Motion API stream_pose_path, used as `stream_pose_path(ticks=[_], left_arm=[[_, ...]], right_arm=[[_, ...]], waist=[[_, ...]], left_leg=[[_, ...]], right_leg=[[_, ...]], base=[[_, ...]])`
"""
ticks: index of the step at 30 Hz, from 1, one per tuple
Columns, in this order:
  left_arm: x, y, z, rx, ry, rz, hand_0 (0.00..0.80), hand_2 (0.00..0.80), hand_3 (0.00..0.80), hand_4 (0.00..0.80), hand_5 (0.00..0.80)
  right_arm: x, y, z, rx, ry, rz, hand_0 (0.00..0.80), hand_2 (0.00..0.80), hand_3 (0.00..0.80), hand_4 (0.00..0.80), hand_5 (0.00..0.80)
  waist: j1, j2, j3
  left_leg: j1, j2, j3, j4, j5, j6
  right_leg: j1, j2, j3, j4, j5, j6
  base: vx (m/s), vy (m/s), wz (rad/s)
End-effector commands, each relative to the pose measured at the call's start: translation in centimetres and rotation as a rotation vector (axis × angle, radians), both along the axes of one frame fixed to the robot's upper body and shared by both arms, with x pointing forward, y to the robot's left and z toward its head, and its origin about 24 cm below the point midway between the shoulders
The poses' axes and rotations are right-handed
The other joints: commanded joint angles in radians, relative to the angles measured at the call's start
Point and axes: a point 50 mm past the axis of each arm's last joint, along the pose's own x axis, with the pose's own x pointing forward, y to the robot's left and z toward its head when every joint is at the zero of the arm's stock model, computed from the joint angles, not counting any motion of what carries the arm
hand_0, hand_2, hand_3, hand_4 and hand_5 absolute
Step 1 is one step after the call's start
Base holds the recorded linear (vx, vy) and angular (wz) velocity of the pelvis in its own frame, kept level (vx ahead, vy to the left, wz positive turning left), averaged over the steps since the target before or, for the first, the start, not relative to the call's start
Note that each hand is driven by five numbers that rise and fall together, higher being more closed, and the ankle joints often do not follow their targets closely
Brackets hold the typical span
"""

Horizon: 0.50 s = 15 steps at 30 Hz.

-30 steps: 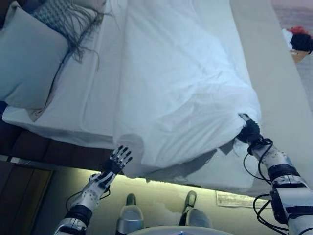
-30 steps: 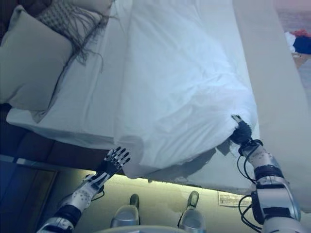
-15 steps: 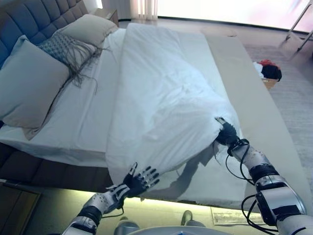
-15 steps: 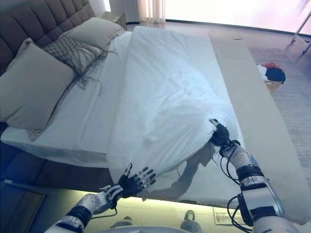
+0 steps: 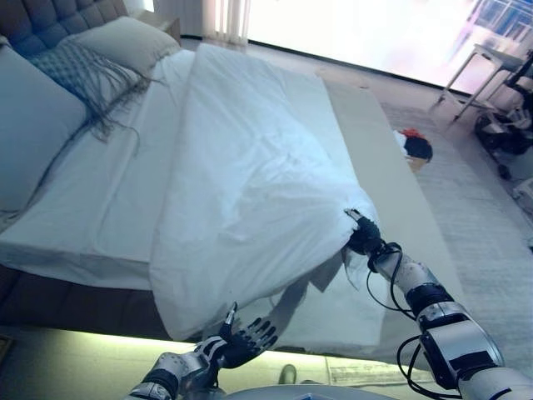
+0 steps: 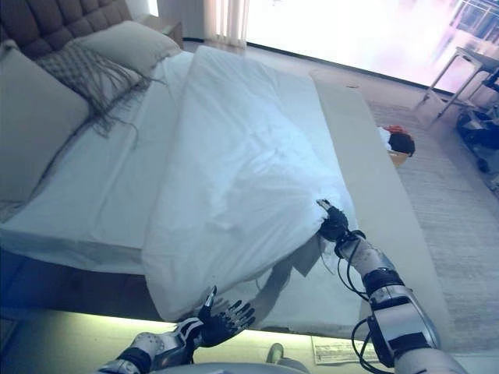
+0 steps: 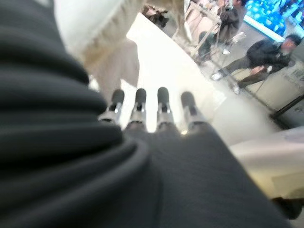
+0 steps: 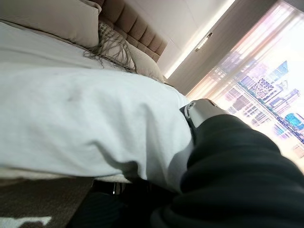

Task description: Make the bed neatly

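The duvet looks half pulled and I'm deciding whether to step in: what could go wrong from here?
1. Only the right hand grips the white duvet, at its raised edge; one-sided pulling may skew it further.
2. The left hand is open below the drooping corner, holding nothing, so that corner may stay hanging off the bed.
3. The duvet lies spread over the middle of the bed, baring the sheet near the pillows; wrinkles may remain.

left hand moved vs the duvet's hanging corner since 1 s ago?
Yes. The left hand sat beside the white duvet's hanging corner; now it is open below that corner's lower edge, off the cloth.
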Motion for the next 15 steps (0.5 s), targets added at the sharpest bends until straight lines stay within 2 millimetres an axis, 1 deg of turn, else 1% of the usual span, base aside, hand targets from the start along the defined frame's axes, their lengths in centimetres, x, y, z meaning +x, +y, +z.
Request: stream_pose_path(ticks=[1, 2, 3, 4, 7, 11, 15], left_arm=[[3.3, -2.0, 1.3, -0.060, -0.057, 0.077, 0.063, 0.063, 0.063, 0.063, 0.063], [3.6, -1.8, 1.4, -0.054, -0.062, 0.103, 0.122, 0.122, 0.122, 0.122, 0.122], [3.9, -1.6, 1.4, -0.047, -0.068, 0.117, 0.091, 0.091, 0.091, 0.091, 0.091], [4.1, -1.4, 1.5, -0.041, -0.077, 0.130, 0.000, 0.000, 0.000, 0.000, 0.000], [5.0, -1.0, 1.9, -0.054, -0.130, 0.190, 0.000, 0.000, 0.000, 0.000, 0.000], [6.1, -1.2, 2.8, -0.093, -0.205, 0.236, 0.000, 0.000, 0.000, 0.000, 0.000], [7.1, -1.6, 3.5, -0.108, -0.266, 0.273, 0.000, 0.000, 0.000, 0.000, 0.000]], right_arm=[[3.3, 0.1, 8.0, 0.081, -0.335, 0.011, 0.800, 0.800, 0.800, 0.800, 0.800], [3.2, 0.2, 8.1, 0.085, -0.340, 0.015, 0.800, 0.800, 0.800, 0.800, 0.800], [3.1, 0.2, 8.1, 0.089, -0.343, 0.017, 0.800, 0.800, 0.800, 0.800, 0.800], [2.9, 0.2, 8.2, 0.095, -0.344, 0.021, 0.800, 0.800, 0.800, 0.800, 0.800], [2.4, 0.1, 7.8, 0.106, -0.331, 0.033, 0.800, 0.800, 0.800, 0.800, 0.800], [1.3, -0.3, 6.3, 0.097, -0.289, 0.032, 0.800, 0.800, 0.800, 0.800, 0.800], [0.4, -0.8, 4.8, 0.085, -0.251, 0.032, 0.800, 0.800, 0.800, 0.800, 0.800]], waist=[[-0.017, -0.014, 0.051], [-0.021, -0.020, 0.051], [-0.023, -0.024, 0.050], [-0.028, -0.028, 0.048], [-0.046, -0.033, 0.039], [-0.065, -0.026, 0.030], [-0.076, -0.015, 0.020]], left_leg=[[-0.053, 0.012, 0.025, 0.010, -0.002, 0.066], [-0.052, 0.014, 0.028, 0.011, -0.003, 0.066], [-0.050, 0.016, 0.031, 0.011, -0.004, 0.065], [-0.048, 0.017, 0.036, 0.013, -0.004, 0.065], [-0.038, 0.022, 0.051, 0.016, -0.006, 0.064], [-0.019, 0.024, 0.068, 0.021, -0.012, 0.062], [0.000, 0.022, 0.081, 0.015, -0.014, 0.060]], right_leg=[[0.093, -0.007, -0.038, 0.002, -0.098, 0.068], [0.094, -0.005, -0.038, 0.002, -0.098, 0.067], [0.094, -0.003, -0.037, 0.002, -0.099, 0.066], [0.095, -0.001, -0.035, 0.002, -0.100, 0.065], [0.099, 0.004, -0.023, 0.004, -0.104, 0.060], [0.110, 0.004, -0.010, 0.004, -0.109, 0.057], [0.123, 0.002, -0.006, 0.001, -0.111, 0.059]], base=[[-0.023, -0.099, -0.09], [-0.014, -0.083, -0.07], [-0.005, -0.066, -0.06], [0.004, -0.058, -0.05], [0.015, -0.032, -0.11], [0.025, -0.003, -0.16], [0.009, 0.000, -0.02]])
